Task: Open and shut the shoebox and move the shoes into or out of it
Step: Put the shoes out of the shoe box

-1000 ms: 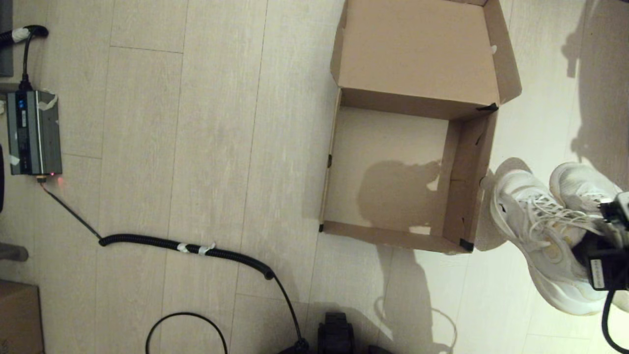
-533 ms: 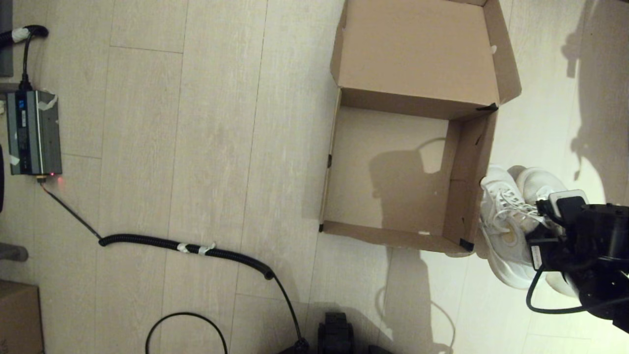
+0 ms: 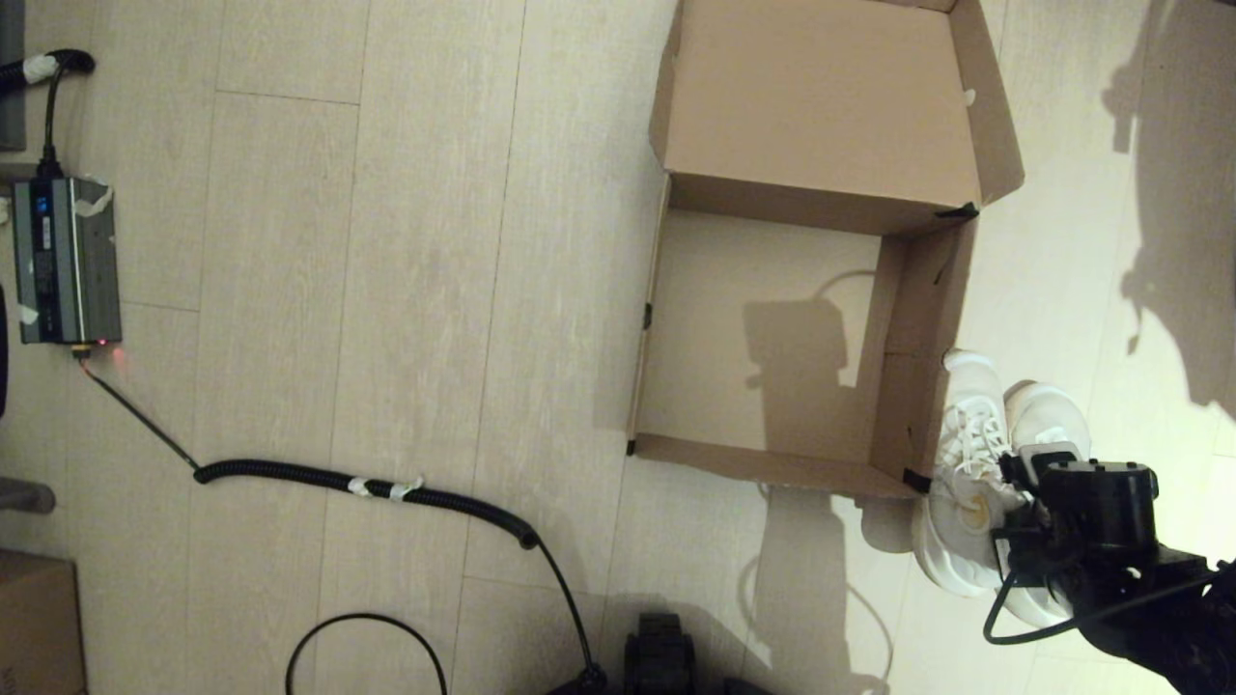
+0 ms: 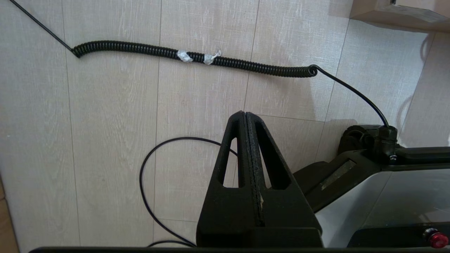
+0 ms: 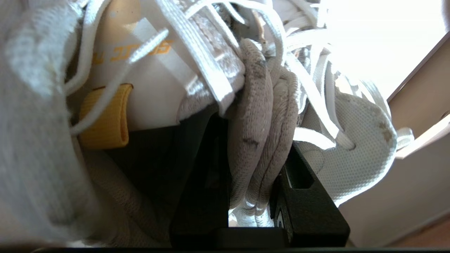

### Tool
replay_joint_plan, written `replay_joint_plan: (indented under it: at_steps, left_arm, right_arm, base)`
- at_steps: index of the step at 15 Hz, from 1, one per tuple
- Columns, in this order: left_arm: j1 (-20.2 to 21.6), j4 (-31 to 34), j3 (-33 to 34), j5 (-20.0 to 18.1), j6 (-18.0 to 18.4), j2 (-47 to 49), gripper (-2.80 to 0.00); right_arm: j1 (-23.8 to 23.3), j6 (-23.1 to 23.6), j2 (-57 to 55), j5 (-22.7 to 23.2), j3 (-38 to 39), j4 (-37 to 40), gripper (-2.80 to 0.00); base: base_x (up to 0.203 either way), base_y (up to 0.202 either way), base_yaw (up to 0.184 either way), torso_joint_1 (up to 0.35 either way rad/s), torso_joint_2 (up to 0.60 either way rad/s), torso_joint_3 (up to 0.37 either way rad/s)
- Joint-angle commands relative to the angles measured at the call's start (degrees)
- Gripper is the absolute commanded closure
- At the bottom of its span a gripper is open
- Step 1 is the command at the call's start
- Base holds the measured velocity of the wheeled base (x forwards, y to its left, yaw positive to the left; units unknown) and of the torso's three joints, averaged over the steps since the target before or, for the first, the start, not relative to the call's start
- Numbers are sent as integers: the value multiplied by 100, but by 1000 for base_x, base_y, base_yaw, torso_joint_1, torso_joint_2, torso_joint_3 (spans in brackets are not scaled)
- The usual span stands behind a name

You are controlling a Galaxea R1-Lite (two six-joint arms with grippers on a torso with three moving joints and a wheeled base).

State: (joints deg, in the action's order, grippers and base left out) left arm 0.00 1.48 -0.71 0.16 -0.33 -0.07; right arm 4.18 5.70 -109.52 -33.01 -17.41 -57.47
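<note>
The brown cardboard shoebox (image 3: 676,323) lies open on the floor, its lid (image 3: 821,97) folded back and its inside bare. The white sneakers (image 3: 970,454) sit side by side just outside the box's right wall, near its front right corner. My right gripper (image 3: 1025,494) is over them, shut on both shoes' inner collars (image 5: 262,140), which are pinched together between its black fingers (image 5: 309,196). Laces and a yellow tab (image 5: 105,119) fill the right wrist view, with the box's wall (image 5: 418,147) beside them. My left gripper (image 4: 245,116) is shut and empty, parked high near the robot's base.
A coiled black cable (image 3: 386,487) runs across the floor at the front left, seen also as the coiled cable (image 4: 197,59) under the left gripper. A grey power unit (image 3: 66,261) lies far left. A darker carton (image 3: 39,623) sits at the bottom left corner.
My right gripper has carried the pair of shoes leftward and toward the front, bringing them close against the shoebox's right wall. The left arm has not moved.
</note>
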Motion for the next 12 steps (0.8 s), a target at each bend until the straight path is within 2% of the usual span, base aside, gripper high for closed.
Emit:
replay_joint_plan:
  at_steps: [1,4,5,8,12]
  left_arm:
    - [0,2,0,2,-2,7,0]
    - [0,-6,0,2,-2,7,0]
    - [0,-7,0,2,-2,7,0]
    - [0,-6,0,2,-2,7,0]
    - [0,2,0,2,-2,7,0]
  right_arm:
    - [4,-43,-276,3,110,-19,0]
    - [10,-229,-441,84,328,-219,0]
    - [12,-234,-463,100,401,-378,-280]
    - [13,-320,-551,84,544,-511,-280]
    - [197,-760,-690,73,722,-523,-280]
  base:
    - [0,0,0,0,0,0]
    - [0,0,0,0,0,0]
    - [0,0,0,0,0,0]
    - [0,0,0,0,0,0]
    - [0,0,0,0,0,0]
